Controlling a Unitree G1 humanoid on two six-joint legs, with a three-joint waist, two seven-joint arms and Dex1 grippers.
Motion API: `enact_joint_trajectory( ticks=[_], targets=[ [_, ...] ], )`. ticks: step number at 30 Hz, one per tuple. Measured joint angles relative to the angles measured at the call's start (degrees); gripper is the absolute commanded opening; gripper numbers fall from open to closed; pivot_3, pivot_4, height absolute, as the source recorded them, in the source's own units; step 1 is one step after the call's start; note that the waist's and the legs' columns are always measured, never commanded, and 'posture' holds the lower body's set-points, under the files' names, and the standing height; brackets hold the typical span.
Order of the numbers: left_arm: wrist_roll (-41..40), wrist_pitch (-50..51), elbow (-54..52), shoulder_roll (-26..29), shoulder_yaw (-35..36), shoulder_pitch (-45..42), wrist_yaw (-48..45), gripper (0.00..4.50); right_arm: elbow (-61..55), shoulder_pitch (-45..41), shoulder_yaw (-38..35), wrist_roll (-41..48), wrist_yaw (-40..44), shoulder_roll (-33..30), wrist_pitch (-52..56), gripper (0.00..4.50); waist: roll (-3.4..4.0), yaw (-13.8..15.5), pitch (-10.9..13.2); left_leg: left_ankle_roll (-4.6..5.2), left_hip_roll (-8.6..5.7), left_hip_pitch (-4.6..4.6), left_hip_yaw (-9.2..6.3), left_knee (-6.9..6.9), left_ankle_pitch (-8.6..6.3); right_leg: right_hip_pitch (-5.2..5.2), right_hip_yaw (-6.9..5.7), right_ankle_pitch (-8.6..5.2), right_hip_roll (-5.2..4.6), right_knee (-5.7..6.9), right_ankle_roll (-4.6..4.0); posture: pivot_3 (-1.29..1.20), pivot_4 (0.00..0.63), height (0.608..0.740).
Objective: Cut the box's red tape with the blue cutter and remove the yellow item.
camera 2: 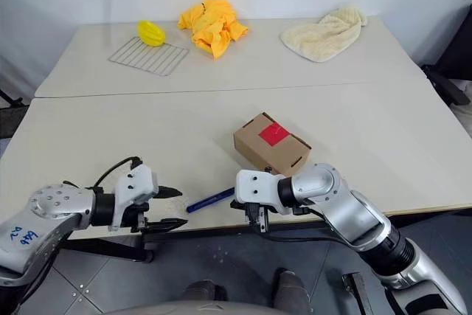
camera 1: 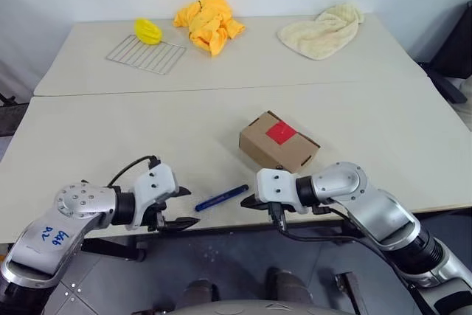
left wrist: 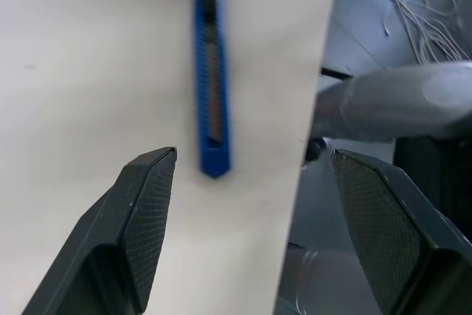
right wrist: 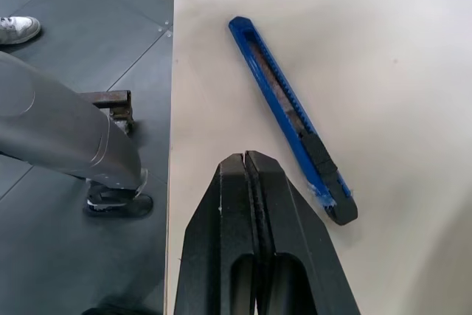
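Plainly still at first step: cutter (camera 1: 221, 198) not yet picked up, lies flat near bench (camera 1: 383, 138) front edge, between both grippers. Left gripper (camera 1: 183, 207) fingers (left wrist: 144, 204) spread wide, empty, aimed at cutter's near end. Right gripper (camera 1: 248, 201) fingers (right wrist: 251, 212) pressed together, holding nothing, just beside cutter's other end. Cutter's long axis runs diagonal, from front-left up toward box (camera 1: 278, 143); dark slider end nearer right gripper. Tape (camera 1: 280, 133) intact on box top. Next move likely: close on cutter across its narrow width, lift.
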Motion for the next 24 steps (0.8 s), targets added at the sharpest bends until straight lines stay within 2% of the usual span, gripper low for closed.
enact_joint_trajectory(
  ticks=[10, 15, 22, 24],
  targets=[
    [0.96, -2.69, 5.90, -5.22, -6.30, -4.68, 2.82, 3.57, 1.40, -0.34, 0.01, -0.09, -0.16, 0.53, -0.23, 0.00, -0.01, -0.02, 0.00, -0.02, 0.00, -0.01, 0.02, 0.01, -0.01, -0.01, 0.00, 0.00, 0.03, 0.00, 0.00, 0.00, 0.150, 0.740],
    [3.29, -4.78, 10.59, -6.04, -10.62, -6.65, 2.70, 3.57, 0.93, 0.09, -0.02, -0.09, -1.04, 0.46, 0.39, 0.00, 0.00, 0.17, 0.00, -0.02, -0.01, 0.00, 0.03, 0.01, -0.01, 0.00, 0.01, 0.00, 0.03, -0.01, 0.00, 0.00, 0.150, 0.740],
    [4.64, -6.68, 11.85, -5.87, -12.37, -7.43, 1.60, 3.57, -0.39, 0.28, -0.02, -0.06, -1.84, 0.45, 1.41, 0.00, 0.00, 0.41, 0.00, -0.02, 0.00, 0.07, 0.03, 0.02, -0.01, 0.07, 0.02, 0.00, 0.03, 0.00, 0.00, 0.00, 0.150, 0.740],
    [5.36, -7.13, 12.01, -5.67, -13.27, -8.09, 1.31, 3.18, -0.45, 0.33, -0.02, -0.05, -1.94, 0.44, 1.43, 0.00, 0.00, 0.70, -0.01, -0.02, -0.01, 0.08, 0.03, 0.02, -0.01, 0.07, 0.02, 0.00, 0.03, 0.00, 0.00, 0.00, 0.150, 0.740]
  ],
)
